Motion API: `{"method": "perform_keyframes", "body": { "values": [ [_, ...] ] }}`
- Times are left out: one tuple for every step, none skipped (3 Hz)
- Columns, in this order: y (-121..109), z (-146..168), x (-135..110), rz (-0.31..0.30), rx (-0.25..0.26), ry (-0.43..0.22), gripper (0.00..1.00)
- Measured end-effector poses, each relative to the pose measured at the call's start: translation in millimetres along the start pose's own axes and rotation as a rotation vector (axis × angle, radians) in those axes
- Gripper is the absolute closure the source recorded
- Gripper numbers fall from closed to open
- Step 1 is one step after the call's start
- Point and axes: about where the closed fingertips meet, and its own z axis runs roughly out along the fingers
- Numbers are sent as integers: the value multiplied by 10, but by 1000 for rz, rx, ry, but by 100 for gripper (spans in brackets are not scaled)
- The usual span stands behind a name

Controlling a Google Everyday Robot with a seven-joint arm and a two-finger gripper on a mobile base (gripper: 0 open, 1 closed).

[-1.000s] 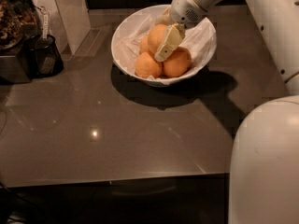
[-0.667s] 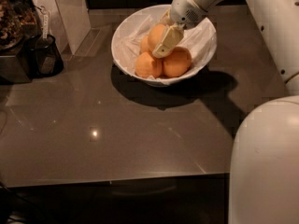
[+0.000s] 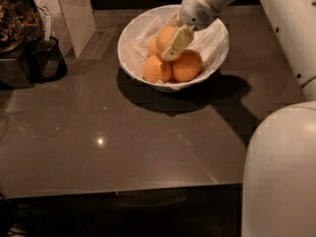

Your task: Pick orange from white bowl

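The white bowl (image 3: 217, 43) stands at the back of the dark table, with a crinkled white lining. Several oranges lie in it. The orange (image 3: 163, 35) sits on top of the pile, above two at the front (image 3: 156, 69) (image 3: 186, 65) and one partly hidden behind. My gripper (image 3: 171, 42) reaches down into the bowl from the upper right. Its cream fingers (image 3: 177, 43) sit on either side of the top orange and are shut on it. The far finger is mostly hidden.
A dark appliance (image 3: 15, 63) and a black container (image 3: 49, 58) stand at the left edge. A white panel (image 3: 66, 14) rises behind them. My white arm (image 3: 286, 28) runs down the right side and the base (image 3: 281, 177) fills the lower right. The table's front edge (image 3: 123, 191) is near.
The gripper has closed on the top orange inside the bowl. The oranges and the bowl have not moved.
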Motion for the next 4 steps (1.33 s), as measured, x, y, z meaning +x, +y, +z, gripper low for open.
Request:
{"method": "perform_keyframes", "body": {
  "values": [
    [21, -77, -132, -33, 23, -31, 100],
    [169, -318, -280, -76, 69, -74, 100],
    [408, -579, -348, -85, 134, -122, 100],
    [748, -784, -351, -52, 208, -212, 100]
  ]
}}
